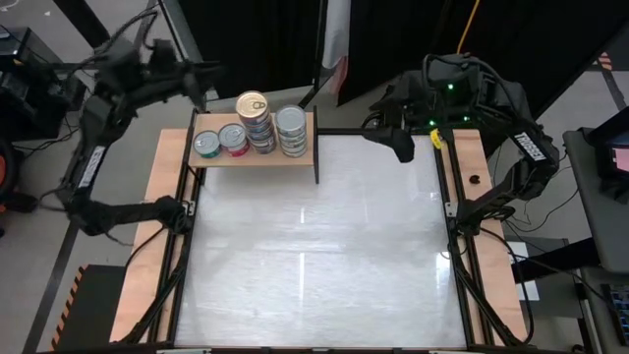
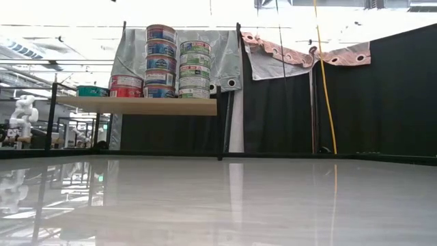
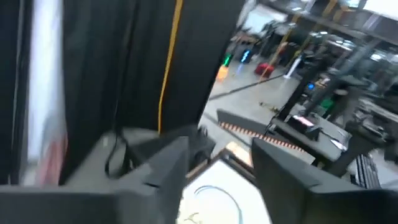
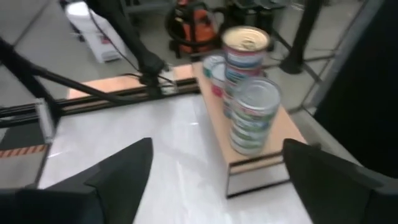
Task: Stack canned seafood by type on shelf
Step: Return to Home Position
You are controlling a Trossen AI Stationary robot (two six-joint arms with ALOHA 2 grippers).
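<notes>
Left claw (image 1: 203, 87) hangs off the far left corner of the table (image 1: 314, 256), at about 10 o'clock from the shelf (image 1: 211, 162). Its two fingers (image 3: 165, 165) sit apart with nothing between them, so it looks open and empty. Right claw (image 1: 401, 147) waits at 1 o'clock on the table, at 3 o'clock from the shelf and well apart from it. It is wide open and holds nothing.

The shelf stands at 11 o'clock on the table. Every one of the cans I can see is on it, in a row. Going from 9 o'clock to 3 o'clock there is a green can (image 1: 206, 146), a red pile (image 1: 234, 140), a tall pile (image 1: 254, 110) with a gold lid, and a silver pile (image 1: 291, 130). From the low view the tall pile is five cans high and the silver pile also five. The red pile looks like two. No can lies on the table. I think the sorting is done, and the arms only need to go and rest.

The cans are hard metal, so a squeeze should not hurt them. They are likely a bit heavy for how small they are. Their round sides look smooth and could slip. The best hold is across the round side, near the middle. The tall pile looks easy to knock over, so a claw should keep away from it.
</notes>
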